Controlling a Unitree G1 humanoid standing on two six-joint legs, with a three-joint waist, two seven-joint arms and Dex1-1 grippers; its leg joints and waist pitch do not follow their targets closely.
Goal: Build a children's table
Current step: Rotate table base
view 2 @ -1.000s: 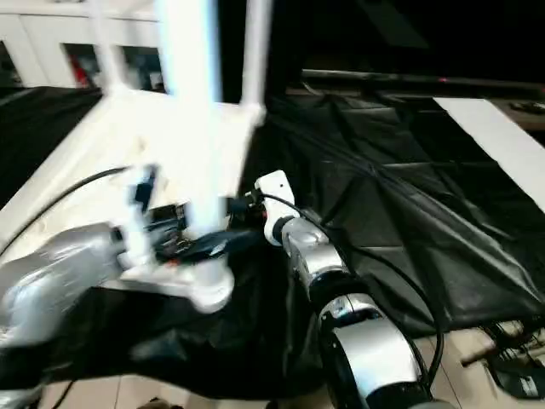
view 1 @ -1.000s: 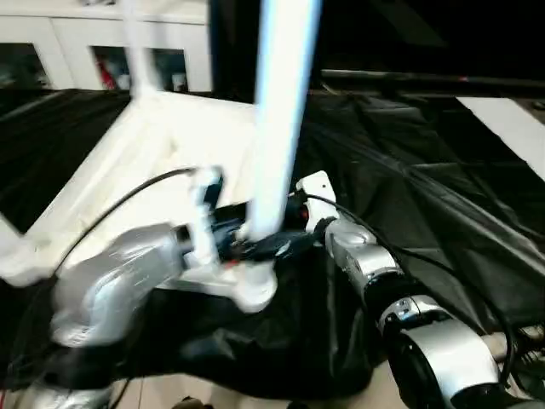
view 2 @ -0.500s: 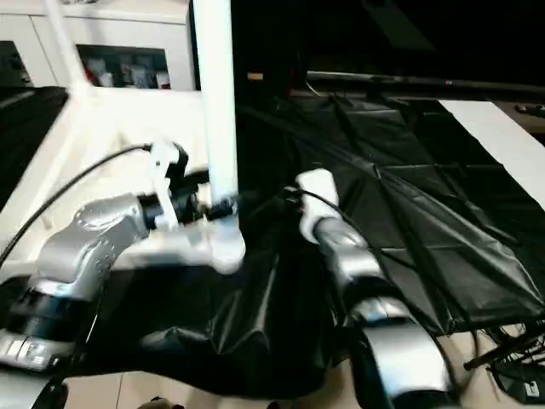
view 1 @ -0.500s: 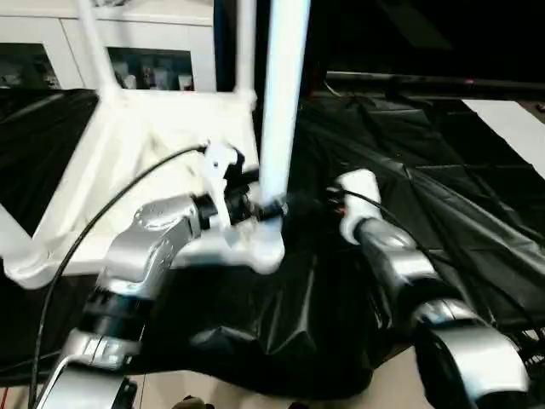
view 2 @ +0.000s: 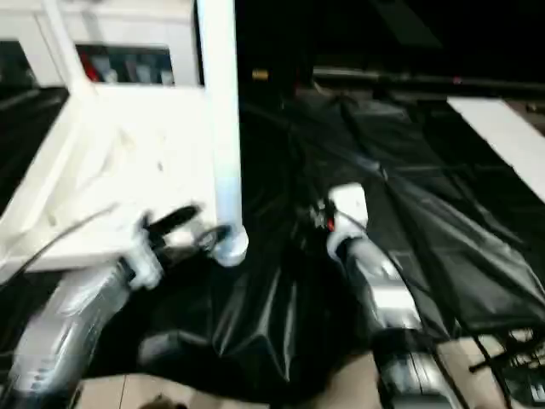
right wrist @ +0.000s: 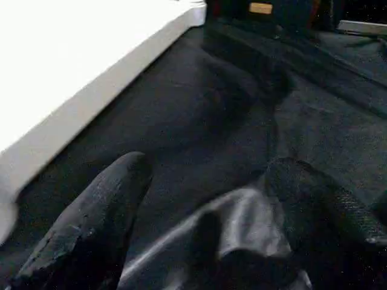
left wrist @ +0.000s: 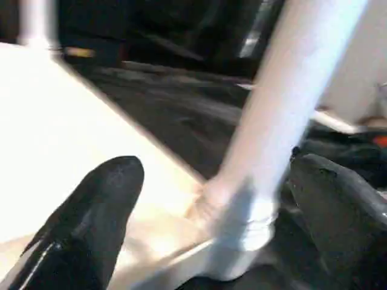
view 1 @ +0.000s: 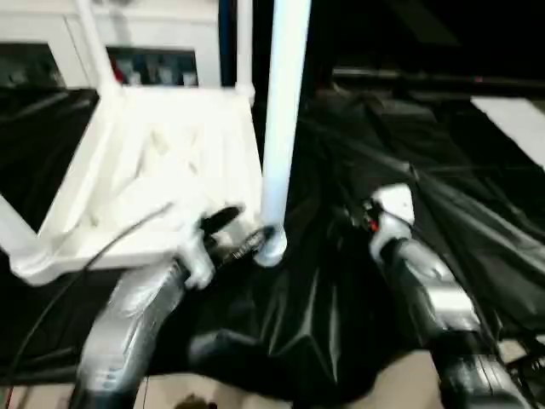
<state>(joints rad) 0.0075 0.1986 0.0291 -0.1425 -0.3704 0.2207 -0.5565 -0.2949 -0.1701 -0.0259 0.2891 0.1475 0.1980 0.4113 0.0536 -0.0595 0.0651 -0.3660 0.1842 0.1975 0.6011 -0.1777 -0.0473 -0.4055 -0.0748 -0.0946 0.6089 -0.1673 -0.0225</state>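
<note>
The tabletop (view 1: 162,170) lies underside up on the black cloth (view 1: 400,213), beyond the left gripper's (left wrist: 211,205) widely parted fingers, which hold nothing. The near leg (view 1: 281,128) stands upright in its corner socket (left wrist: 239,241), which sits between those two fingertips, apart from both. My main worry is a sideways swipe: either finger could knock the leg askew or lever it out if it is not fully seated, and I cannot tell whether it is. The right gripper (right wrist: 199,211) hovers over the cloth beside the tabletop's edge, fingers spread and empty; dropping lower, it could snag a fold and drag the whole top.
</note>
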